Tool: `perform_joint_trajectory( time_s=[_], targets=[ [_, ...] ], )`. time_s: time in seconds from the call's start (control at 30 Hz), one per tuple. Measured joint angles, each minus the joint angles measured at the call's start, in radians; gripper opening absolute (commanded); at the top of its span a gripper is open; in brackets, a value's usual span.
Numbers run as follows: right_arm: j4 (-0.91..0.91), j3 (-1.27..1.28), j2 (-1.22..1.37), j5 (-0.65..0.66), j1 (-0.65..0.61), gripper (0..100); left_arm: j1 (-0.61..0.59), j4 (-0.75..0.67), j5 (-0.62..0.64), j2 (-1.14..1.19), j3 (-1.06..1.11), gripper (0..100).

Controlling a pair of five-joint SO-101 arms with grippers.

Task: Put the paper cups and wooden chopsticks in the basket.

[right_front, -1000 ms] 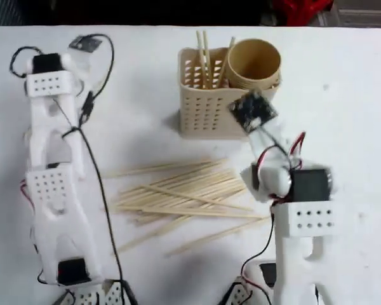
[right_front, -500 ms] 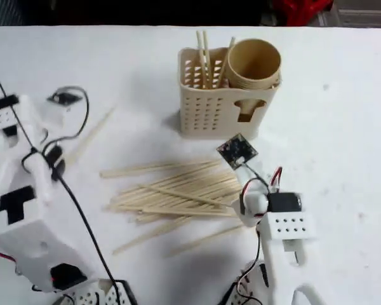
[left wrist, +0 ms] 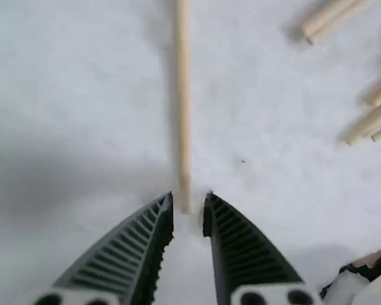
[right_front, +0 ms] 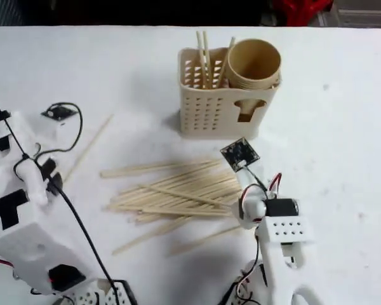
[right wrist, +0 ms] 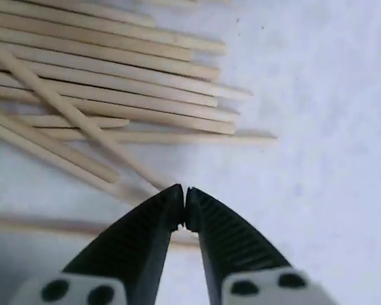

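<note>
A cream slotted basket (right_front: 209, 108) stands at the back middle, with a paper cup (right_front: 254, 62) and a few upright chopsticks (right_front: 204, 56) inside it. A loose pile of wooden chopsticks (right_front: 178, 194) lies in front of it. One single chopstick (right_front: 89, 146) lies apart to the left. My left gripper (left wrist: 187, 202) is narrowly open at this chopstick's (left wrist: 181, 95) near end, the end resting between the fingertips. My right gripper (right wrist: 185, 206) is shut and empty, its tips over the near right edge of the pile (right wrist: 101, 82).
The left arm (right_front: 19, 216) sits folded at the near left with its black cable (right_front: 82, 235) trailing across the table. The right arm (right_front: 276, 222) is at the near middle right. White tabletop lies open to the right of the basket.
The right arm drew back from the basket to the pile's near edge. The left arm folded back to the near left, and the single chopstick slid slightly nearer with it.
</note>
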Motion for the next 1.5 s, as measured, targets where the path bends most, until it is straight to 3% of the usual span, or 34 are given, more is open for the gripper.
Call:
perform_joint_trajectory(
  time_s=[0.27, 0.6, 0.73, 0.9, 1.03, 1.2, 1.5],
  targets=[
    [0.0, 0.1, -0.215, -0.018, 0.0, 2.1, 0.026, 0.0, -0.012, 0.0, -0.126, 10],
    [0.081, 0.252, -0.525, -0.018, -0.002, 2.1, 0.278, -0.003, 0.302, -0.02, -0.311, 10],
    [0.089, 0.33, -0.661, -0.018, -0.002, 2.1, 0.315, -0.091, 0.377, -0.172, -0.198, 10],
    [0.189, 0.358, -0.822, 0.021, -0.002, 2.1, 0.347, -0.299, 0.393, -0.468, 0.137, 17],
    [0.265, 0.396, -0.916, 0.081, -0.002, 2.1, 0.367, -0.345, 0.393, -0.542, 0.242, 19],
    [0.265, 0.408, -0.933, 0.095, 0.002, 2.1, 0.376, -0.356, 0.446, -0.433, 0.163, 19],
    [0.265, 0.408, -0.934, 0.097, 0.002, 2.1, 0.382, -0.356, 0.471, 0.052, -0.129, 19]
  ],
)
